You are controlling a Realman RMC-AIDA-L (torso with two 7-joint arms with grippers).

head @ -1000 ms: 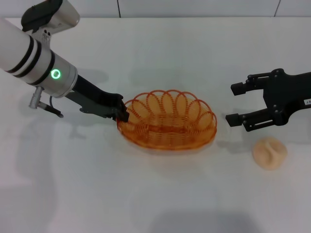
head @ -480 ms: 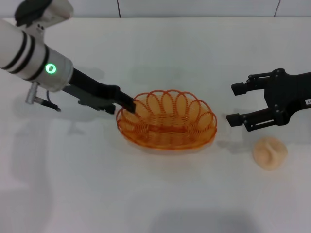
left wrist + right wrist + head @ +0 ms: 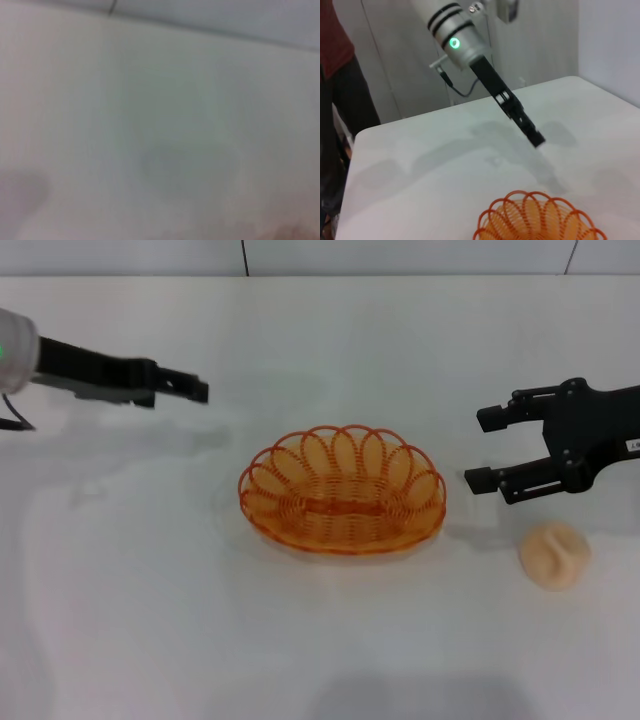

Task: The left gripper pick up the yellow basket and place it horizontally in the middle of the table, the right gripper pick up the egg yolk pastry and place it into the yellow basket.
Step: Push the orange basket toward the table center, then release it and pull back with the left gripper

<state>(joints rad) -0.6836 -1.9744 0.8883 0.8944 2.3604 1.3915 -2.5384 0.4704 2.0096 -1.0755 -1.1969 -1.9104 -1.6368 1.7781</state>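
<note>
The yellow basket [image 3: 343, 490] lies lengthwise on the white table [image 3: 300, 640] near its middle, empty and free of both grippers. Its rim also shows in the right wrist view [image 3: 540, 220]. My left gripper [image 3: 195, 391] is off to the basket's far left, lifted clear of it; it also shows in the right wrist view [image 3: 536, 139]. The egg yolk pastry [image 3: 555, 555] sits on the table to the right of the basket. My right gripper [image 3: 478, 452] is open and empty, just above and left of the pastry. The left wrist view shows mostly blurred white surface.
A person in a dark red top [image 3: 335, 100] stands beyond the table's far corner in the right wrist view. A grey wall [image 3: 400, 255] runs along the table's back edge.
My left gripper let go of the basket's left rim and pulled away up and to the left. The basket stays in place. The right gripper and the pastry have not moved.
</note>
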